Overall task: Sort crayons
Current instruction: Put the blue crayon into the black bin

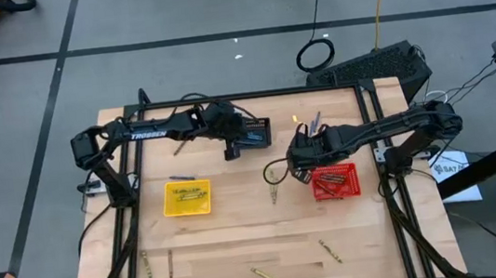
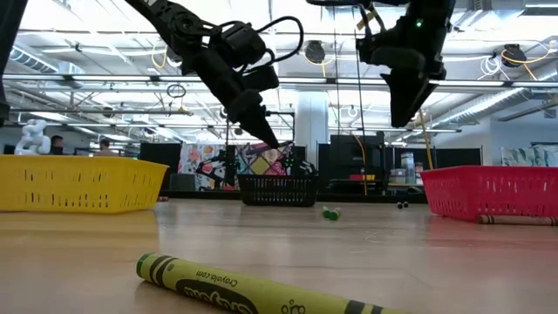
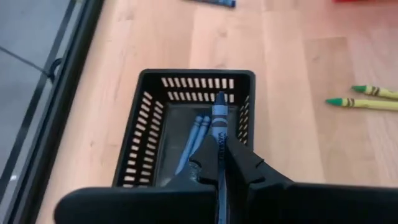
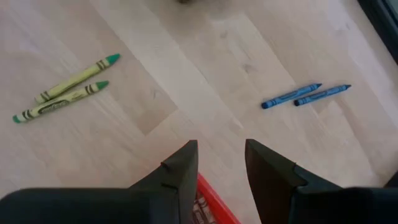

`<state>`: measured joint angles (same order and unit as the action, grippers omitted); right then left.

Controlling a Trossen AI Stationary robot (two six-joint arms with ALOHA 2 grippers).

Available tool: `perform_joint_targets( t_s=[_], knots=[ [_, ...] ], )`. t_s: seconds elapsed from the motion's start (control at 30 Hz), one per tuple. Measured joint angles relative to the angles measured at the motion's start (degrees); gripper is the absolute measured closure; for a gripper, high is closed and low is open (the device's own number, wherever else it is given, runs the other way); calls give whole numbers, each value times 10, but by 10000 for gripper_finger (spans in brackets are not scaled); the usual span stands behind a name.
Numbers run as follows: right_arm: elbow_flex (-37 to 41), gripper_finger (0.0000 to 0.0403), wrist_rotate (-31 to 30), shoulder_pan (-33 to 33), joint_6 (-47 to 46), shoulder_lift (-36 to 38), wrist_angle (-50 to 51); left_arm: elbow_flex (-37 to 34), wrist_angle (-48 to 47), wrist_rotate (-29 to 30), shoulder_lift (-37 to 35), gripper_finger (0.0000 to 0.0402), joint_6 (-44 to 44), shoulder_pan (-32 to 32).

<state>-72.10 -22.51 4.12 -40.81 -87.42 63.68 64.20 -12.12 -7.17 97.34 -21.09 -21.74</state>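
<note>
That yellow-green crayon (image 2: pixel 261 290) lying right up close in the low view is one of several you've got left on the bench (image 1: pixel 241 243), w/ a few more strays along the front edge.

Your left gripper (image 3: pixel 219 163) is clamped on a blue crayon (image 3: pixel 219 124), hanging over the black basket (image 1: pixel 254 133), which already has a couple blues inside. Looks like you're about to drop that one in.

Right gripper (image 4: pixel 221 163) has its fingers apart, nothing in them, sitting at the edge of the red basket (image 1: pixel 336 181). Two green crayons (image 4: pixel 65 87) and two blue ones (image 4: pixel 305 94) lie on the wood ahead of it.

Yellow basket (image 1: pixel 186 198) and the red one both have some in them. So I'd say you're partway, prob around the middle, w/ the loose ones left to do.
</note>
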Motion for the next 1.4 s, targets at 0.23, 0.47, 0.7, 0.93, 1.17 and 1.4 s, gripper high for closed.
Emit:
perform_joint_targets(
  t_s=[0.23, 0.47, 0.7, 0.93, 1.17, 1.4],
  knots=[
    [0, 284, 0, -19, -5, 0, -10, 0, -2, -7, 15, 401, -5, -7],
    [0, 284, 0, -26, -22, 0, -45, 0, 7, -19, 33, 401, 17, -29],
    [0, 284, 0, -26, -20, 0, -74, 0, 10, -33, 62, 401, 17, -41],
    [0, 284, 0, -27, -20, 0, -92, 0, 14, -33, 75, 390, 17, -41],
    [0, 284, 1, -27, -20, 0, -95, 0, 35, -33, 75, 376, 28, -41],
    [0, 284, 1, -27, -20, 0, -95, 7, 34, -33, 75, 349, 33, -40]
  ],
)
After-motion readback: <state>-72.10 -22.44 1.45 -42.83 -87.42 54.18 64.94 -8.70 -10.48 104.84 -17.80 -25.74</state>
